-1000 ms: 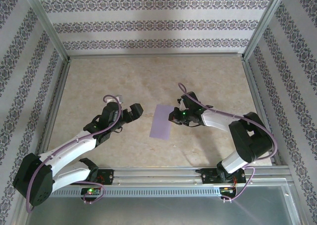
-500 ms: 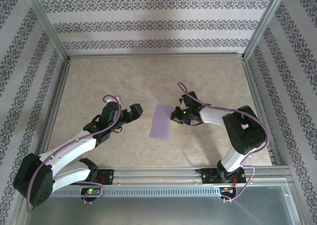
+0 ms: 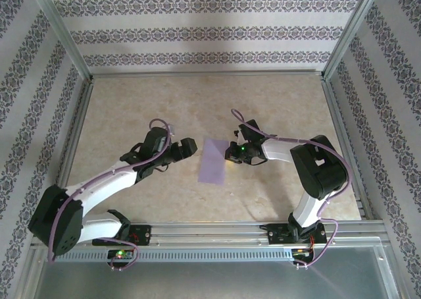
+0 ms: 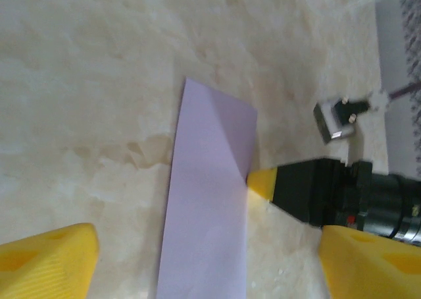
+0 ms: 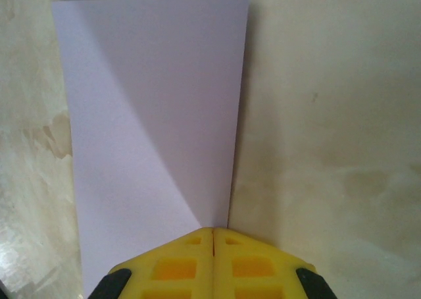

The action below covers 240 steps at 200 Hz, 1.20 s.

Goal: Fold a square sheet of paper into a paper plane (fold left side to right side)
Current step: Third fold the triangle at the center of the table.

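Fingers from above first: spread apart on the left gripper (image 3: 186, 147), gripping nothing, just left of the square sheet of paper (image 3: 214, 161); clenched together on the right gripper (image 3: 230, 156), tip at the sheet's right edge. Lavender sheet flat near the middle of the table (image 3: 131, 108), showing as a narrow rectangle between the two grippers. From the left wrist: two yellow fingers (image 4: 46, 266) wide apart at the bottom corners, empty, with the sheet lying on the table beyond and partly between them; right gripper's yellow tip touching the sheet's right-hand edge about halfway along. From the right wrist: yellow fingers (image 5: 177, 266) shut tight, a thin seam between, resting at the sheet's right edge; cannot tell whether any paper is caught in them. Faint diagonal shade across the sheet.
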Each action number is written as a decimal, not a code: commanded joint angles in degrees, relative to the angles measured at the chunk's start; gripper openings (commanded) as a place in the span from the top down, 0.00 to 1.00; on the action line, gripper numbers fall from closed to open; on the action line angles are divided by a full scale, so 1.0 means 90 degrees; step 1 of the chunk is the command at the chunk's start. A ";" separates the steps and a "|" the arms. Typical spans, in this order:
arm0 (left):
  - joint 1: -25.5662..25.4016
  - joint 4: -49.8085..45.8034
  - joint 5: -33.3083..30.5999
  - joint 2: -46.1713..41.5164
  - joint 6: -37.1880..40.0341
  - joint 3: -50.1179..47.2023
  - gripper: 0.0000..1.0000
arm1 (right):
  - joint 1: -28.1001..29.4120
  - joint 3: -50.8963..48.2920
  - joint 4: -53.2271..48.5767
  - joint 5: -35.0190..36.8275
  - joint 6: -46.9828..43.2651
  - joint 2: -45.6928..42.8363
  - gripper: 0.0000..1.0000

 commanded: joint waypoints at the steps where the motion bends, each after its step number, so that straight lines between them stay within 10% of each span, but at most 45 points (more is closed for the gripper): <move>1: 0.0065 -0.0089 0.0819 0.0479 -0.0071 0.0163 0.20 | -0.0015 0.0155 -0.0513 0.0242 -0.0398 0.0204 1.00; 240: -0.0129 0.0663 0.2514 0.3420 -0.0226 0.1115 0.61 | -0.0015 0.0060 -0.0556 0.0234 -0.0452 0.0048 1.00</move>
